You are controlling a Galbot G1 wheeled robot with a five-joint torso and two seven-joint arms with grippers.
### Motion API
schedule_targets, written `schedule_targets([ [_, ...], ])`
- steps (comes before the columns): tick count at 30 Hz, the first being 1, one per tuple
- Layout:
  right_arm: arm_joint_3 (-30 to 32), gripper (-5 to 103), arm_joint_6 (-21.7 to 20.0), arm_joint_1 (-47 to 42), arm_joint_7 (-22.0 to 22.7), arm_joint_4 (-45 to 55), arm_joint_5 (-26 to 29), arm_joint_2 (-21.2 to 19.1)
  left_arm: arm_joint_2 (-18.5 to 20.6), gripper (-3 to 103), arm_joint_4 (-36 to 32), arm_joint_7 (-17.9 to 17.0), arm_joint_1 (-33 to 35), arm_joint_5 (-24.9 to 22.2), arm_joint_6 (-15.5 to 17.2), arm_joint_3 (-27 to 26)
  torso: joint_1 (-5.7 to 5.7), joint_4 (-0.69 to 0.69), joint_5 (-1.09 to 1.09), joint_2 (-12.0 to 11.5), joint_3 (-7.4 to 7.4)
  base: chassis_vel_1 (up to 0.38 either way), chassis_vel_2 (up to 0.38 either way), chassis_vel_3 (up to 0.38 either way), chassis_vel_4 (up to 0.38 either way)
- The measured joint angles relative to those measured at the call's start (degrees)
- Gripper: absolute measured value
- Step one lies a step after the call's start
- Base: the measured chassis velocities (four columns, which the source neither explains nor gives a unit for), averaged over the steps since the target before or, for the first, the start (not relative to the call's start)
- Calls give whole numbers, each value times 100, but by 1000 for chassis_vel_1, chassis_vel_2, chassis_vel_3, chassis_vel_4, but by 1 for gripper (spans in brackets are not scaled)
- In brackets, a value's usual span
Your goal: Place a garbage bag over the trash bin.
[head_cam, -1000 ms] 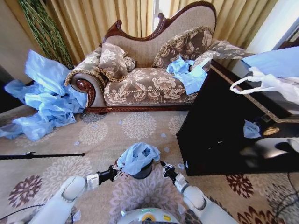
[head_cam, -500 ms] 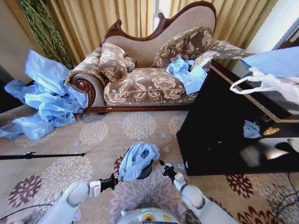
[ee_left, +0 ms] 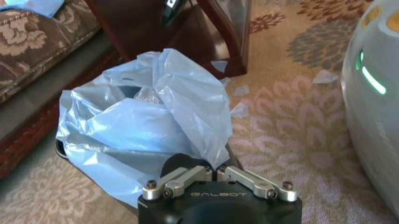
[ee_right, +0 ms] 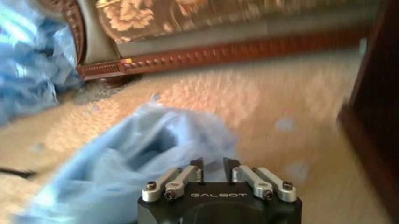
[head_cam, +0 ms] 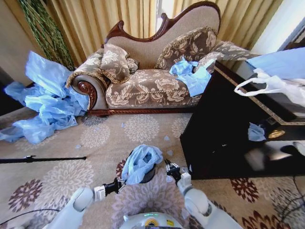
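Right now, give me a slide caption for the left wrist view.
Left gripper pinching the crumpled light blue garbage bag draped over the black trash bin on the floral rug.

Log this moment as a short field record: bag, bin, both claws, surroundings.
garbage bag: light blue, crumpled, draped on top of the trash bin
trash bin: black, on the flowered rug, mostly covered by the bag
left claw: low beside the bag, fingers closed on a fold of it
right claw: at the bag's other side, fingers slightly apart
surroundings: sofa behind; dark cabinet to the right
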Motion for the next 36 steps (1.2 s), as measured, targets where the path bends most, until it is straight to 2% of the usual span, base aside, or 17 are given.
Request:
schedule_targets([
  [1,0,20,0,0,0,0,0,0,0,0,0,0,0,0,0,0,0,0,0,0,0,0,0,0,0],
  [2,-75,25,-54,51,208,112,311,35,-5,0,-8,-10,3,1,1,-4,0,-1,1,0,0,0,0,0,0],
  [3,-219,31,-117,190,544,275,863,107,-8,0,-21,-42,5,0,3,-7,0,-1,1,0,0,0,0,0,0],
  [4,-272,37,-142,270,655,323,1087,146,-9,0,-27,-58,4,-1,6,-9,0,0,1,0,0,0,0,0,0],
  [5,-272,37,-142,270,655,323,1087,146,-9,0,-27,-58,4,-1,6,-9,0,0,1,0,0,0,0,0,0],
  [7,-403,47,-188,499,829,362,1434,275,-12,0,-58,-80,-4,-12,21,-13,0,0,0,0,0,0,0,0,0],
  [8,-403,47,-188,499,829,362,1434,275,-12,0,-58,-80,-4,-12,21,-13,0,0,0,0,0,0,0,0,0],
  [11,-657,63,-189,801,1015,271,1592,446,-11,0,-87,-84,-6,-27,54,-13,0,0,1,0,0,0,0,0,0],
  [13,-690,63,-189,837,1064,248,1638,470,-9,0,-89,-84,-7,-30,59,-13,0,0,0,0,0,0,0,0,0],
  [17,-760,85,-190,934,1387,119,1929,602,16,0,-99,-86,-22,-64,81,-18,0,0,1,0,0,0,0,0,0],
  [19,-756,85,-190,927,1454,114,1990,609,19,0,-101,-87,-25,-71,84,-20,0,0,1,0,0,0,0,0,0],
  [20,-739,96,-189,900,1539,115,2105,615,26,0,-101,-87,-30,-89,89,-21,0,0,1,0,0,0,0,0,0],
  [21,-726,99,-186,876,1568,117,2184,619,27,0,-100,-87,-36,-104,91,-22,0,-1,1,0,0,0,0,0,0],
  [29,-757,103,-120,852,1477,30,2179,762,12,0,-68,-87,-40,-109,92,-24,0,0,1,0,0,0,0,0,0],
  [33,-804,84,-84,886,1359,-156,2005,884,31,0,-66,-87,-42,-119,92,-31,0,0,1,0,0,0,0,0,0],
  [36,-808,84,-75,894,1315,-208,1957,911,35,0,-62,-87,-44,-126,92,-33,0,0,1,0,0,0,0,0,0],
])
